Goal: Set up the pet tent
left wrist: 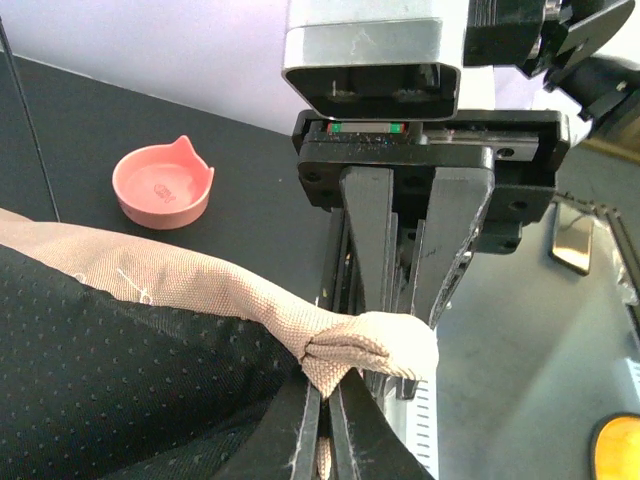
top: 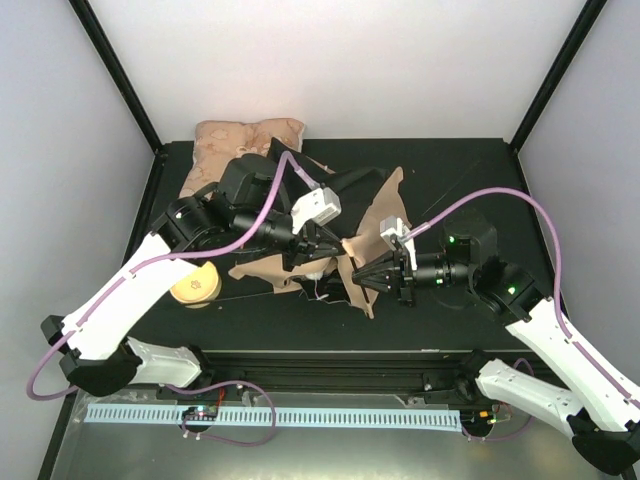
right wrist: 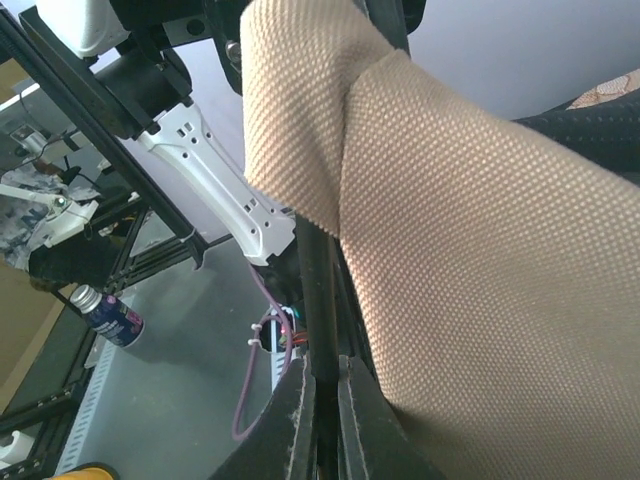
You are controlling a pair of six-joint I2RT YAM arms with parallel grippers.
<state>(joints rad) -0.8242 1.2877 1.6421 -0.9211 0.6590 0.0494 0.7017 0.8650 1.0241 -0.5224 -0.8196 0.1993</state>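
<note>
The pet tent (top: 375,215) lies crumpled mid-table, tan canvas with black lining. My left gripper (top: 335,260) reaches in from the left and my right gripper (top: 354,275) from the right, tips almost meeting over the fabric. In the left wrist view, the left gripper (left wrist: 333,388) is shut on a bunched fold of tan canvas (left wrist: 360,345), with dotted black lining (left wrist: 120,380) below it. In the right wrist view, the right gripper (right wrist: 325,368) is shut on a thin black pole (right wrist: 318,290) that runs up under the tan canvas (right wrist: 480,260).
A beige floral cushion (top: 245,140) lies at the back left. A small cat-eared bowl (top: 195,287) (left wrist: 163,183) sits on the mat right of the tent. A spray can (right wrist: 110,316) stands beyond the table's near edge. Black frame posts stand at the back corners.
</note>
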